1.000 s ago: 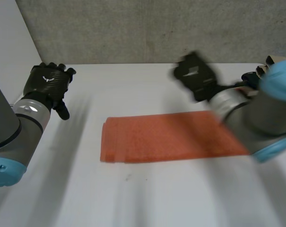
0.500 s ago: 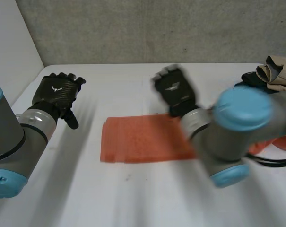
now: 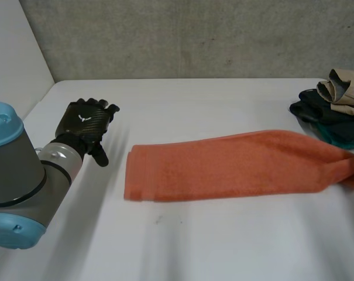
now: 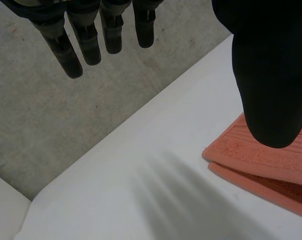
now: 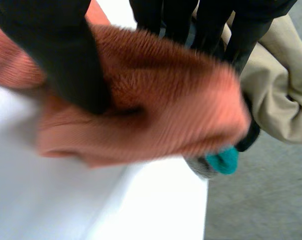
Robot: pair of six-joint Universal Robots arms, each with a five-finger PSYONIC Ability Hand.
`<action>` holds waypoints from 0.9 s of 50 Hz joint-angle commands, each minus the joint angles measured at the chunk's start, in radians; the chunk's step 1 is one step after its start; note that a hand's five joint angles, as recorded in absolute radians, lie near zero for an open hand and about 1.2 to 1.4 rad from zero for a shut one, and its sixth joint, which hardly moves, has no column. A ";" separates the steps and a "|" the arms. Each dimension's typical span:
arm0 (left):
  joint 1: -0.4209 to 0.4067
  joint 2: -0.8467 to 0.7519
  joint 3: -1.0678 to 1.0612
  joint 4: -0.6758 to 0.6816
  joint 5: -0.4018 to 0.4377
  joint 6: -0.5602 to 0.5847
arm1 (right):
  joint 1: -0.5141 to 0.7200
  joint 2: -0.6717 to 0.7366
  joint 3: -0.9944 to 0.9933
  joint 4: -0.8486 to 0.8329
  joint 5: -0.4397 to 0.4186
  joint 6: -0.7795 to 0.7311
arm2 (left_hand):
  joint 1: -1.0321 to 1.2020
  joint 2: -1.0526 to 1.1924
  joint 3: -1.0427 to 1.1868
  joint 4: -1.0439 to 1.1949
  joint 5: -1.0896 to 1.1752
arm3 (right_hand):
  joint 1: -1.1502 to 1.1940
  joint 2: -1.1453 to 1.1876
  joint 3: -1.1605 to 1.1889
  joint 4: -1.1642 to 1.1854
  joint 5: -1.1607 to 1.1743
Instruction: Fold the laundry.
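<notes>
Right hand [image 5: 66,55] has the orange towel [image 3: 223,167] pinched between thumb and fingers at its bunched-up end, right beside the pile of clothes [image 3: 334,88] at the table's edge — beige, black and teal stuff. Towel lies stretched across the white table [image 3: 223,234] toward the left hand [image 3: 83,126], which hangs near the folded end — fingers straight and relaxed, holding nothing.
</notes>
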 commanded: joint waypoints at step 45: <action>-0.039 0.127 -0.016 0.031 -0.003 -0.023 | 0.879 0.030 -0.189 -0.225 -0.031 0.341 | -0.019 -0.035 -0.040 -0.029 -0.050 | -0.833 -0.854 -0.844 -0.844 -0.841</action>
